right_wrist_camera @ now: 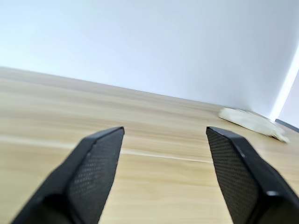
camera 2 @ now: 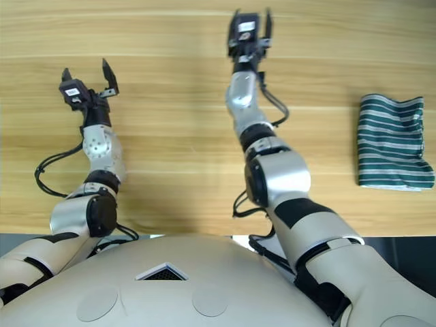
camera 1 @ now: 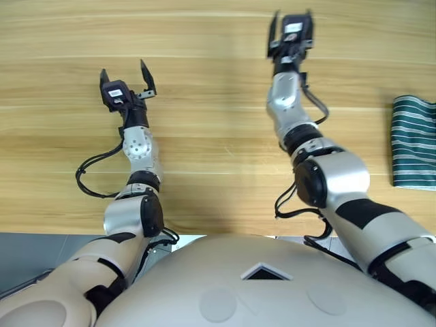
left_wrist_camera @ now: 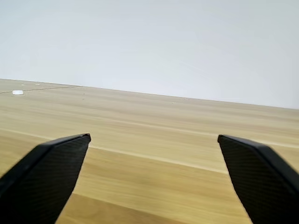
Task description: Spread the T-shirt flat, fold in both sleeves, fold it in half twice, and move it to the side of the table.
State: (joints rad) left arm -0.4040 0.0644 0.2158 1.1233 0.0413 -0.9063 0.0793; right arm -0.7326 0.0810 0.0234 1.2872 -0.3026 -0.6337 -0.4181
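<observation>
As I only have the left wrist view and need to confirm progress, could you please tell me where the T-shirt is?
Observer: The T-shirt lies folded into a compact rectangle on the right side of the table.
Operator: Thank you. Is the right pincer holding it?
Observer: No, it is open over bare wood, well apart from the shirt.
Operator: And how does my left one sit relative to it?
Observer: The left pincer is over the table's left part, farther from the shirt than the right one.
</observation>
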